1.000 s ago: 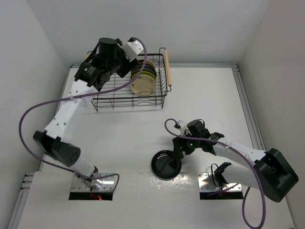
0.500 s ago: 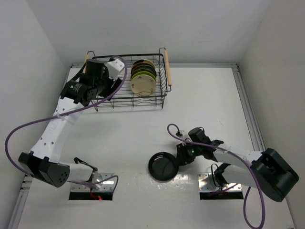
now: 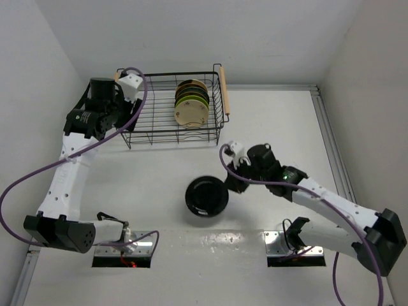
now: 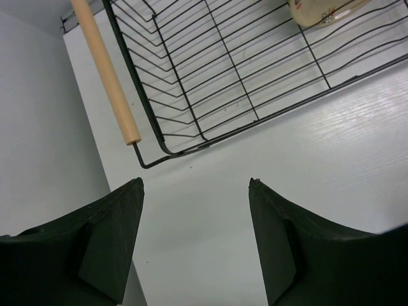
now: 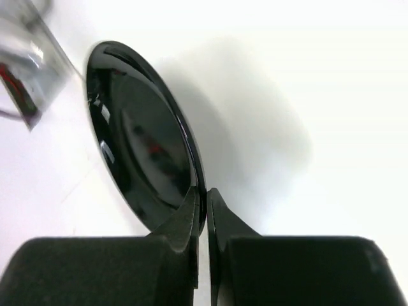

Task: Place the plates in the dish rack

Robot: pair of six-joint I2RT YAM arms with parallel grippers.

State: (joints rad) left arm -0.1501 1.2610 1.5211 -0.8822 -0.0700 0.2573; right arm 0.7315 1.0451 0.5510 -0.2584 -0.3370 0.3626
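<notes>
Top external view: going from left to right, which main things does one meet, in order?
left gripper → dish rack → black plate → right gripper, shut on that plate's rim. The racked plates are left out: they overlap the black plate's span.

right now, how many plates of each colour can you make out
black plate: 1
cream plate: 1
lime green plate: 1
mustard plate: 1
darker rims packed between them in the dish rack: too tight to count
total made out: 4
</notes>
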